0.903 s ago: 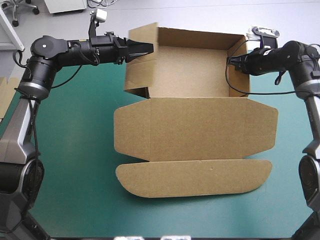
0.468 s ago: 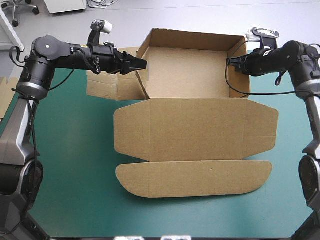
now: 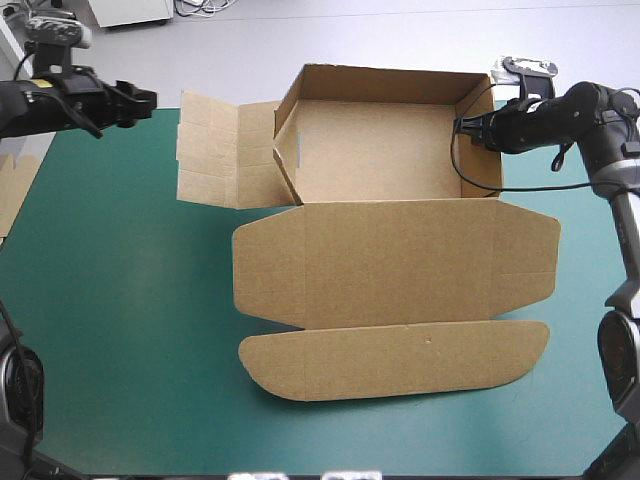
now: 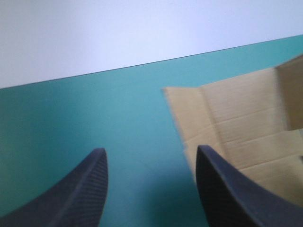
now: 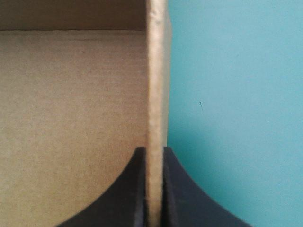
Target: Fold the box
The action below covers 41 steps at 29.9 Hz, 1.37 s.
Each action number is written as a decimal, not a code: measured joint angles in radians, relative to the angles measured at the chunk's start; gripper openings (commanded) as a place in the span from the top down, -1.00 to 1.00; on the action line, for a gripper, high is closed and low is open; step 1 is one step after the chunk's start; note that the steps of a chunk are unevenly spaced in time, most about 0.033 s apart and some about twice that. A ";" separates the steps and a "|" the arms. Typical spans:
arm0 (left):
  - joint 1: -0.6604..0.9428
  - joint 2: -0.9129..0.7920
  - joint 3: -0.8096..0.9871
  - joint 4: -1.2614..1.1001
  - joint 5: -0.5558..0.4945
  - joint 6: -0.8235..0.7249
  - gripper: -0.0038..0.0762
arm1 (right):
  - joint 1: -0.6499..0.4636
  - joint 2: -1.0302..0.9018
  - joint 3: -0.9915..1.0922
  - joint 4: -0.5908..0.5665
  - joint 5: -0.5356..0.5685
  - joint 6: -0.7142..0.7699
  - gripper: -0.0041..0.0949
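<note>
Since just before, the left gripper [image 3: 150,97] has drawn back from the box [image 3: 390,260] toward the table's far left corner, and the side flap [image 3: 225,150] it was at now hangs folded outward over the teal-green cover [image 3: 130,300]. In its own wrist view the left gripper [image 4: 151,149] has its black fingers spread wide with only cover between them; the box [image 4: 236,123] lies ahead and off to one side, well apart from the jaws. The right gripper [image 3: 462,125] is at the box's right wall, and its wrist view shows the right gripper [image 5: 154,149] pinching that wall's edge, one finger inside the box [image 5: 71,94] and one outside. The box sits toward the table's far edge, back and right walls raised (the left wall leaning), its broad front panel and rounded lid flat toward the near edge. An edge of more board [image 3: 12,190] shows at the table's left edge
</note>
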 measured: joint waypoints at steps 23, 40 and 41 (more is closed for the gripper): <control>0.057 0.276 0.443 -0.556 -0.121 0.274 -0.10 | 0.000 0.000 -0.038 0.071 0.018 -0.035 0.94; -0.073 0.316 0.300 -0.855 0.109 0.319 -0.10 | 0.000 0.000 -0.038 0.019 0.015 -0.022 0.94; -0.074 0.316 0.291 -0.855 0.111 0.309 -0.10 | 0.000 0.000 -0.038 0.018 0.015 -0.020 0.94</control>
